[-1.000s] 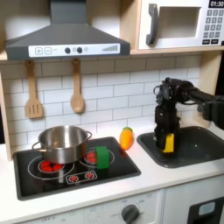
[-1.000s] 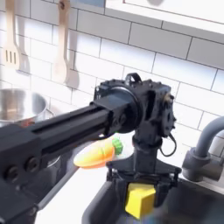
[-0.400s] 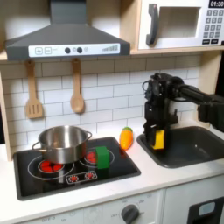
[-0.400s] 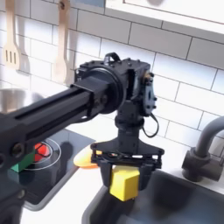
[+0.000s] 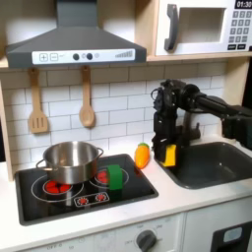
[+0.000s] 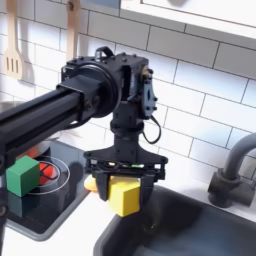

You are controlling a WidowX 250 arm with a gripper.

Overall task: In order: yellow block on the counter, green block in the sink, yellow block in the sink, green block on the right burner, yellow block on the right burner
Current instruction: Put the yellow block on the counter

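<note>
I've swung my claw (image 6: 123,184) out of the sink (image 5: 210,163) toward nine o'clock, yellow block (image 6: 124,196) clamped, hanging over the tabletop (image 5: 162,193) edge. Next: keep level, lower gently onto the counter.

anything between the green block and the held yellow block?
In the first exterior view, the orange-yellow toy sits on the counter between the green block and the yellow block clamped in the gripper.

Only readable text: microwave (image 5: 202,28) clock display (image 5: 243,4) in the first exterior view, reads "01:30". Keypad marks too small to read.
</note>
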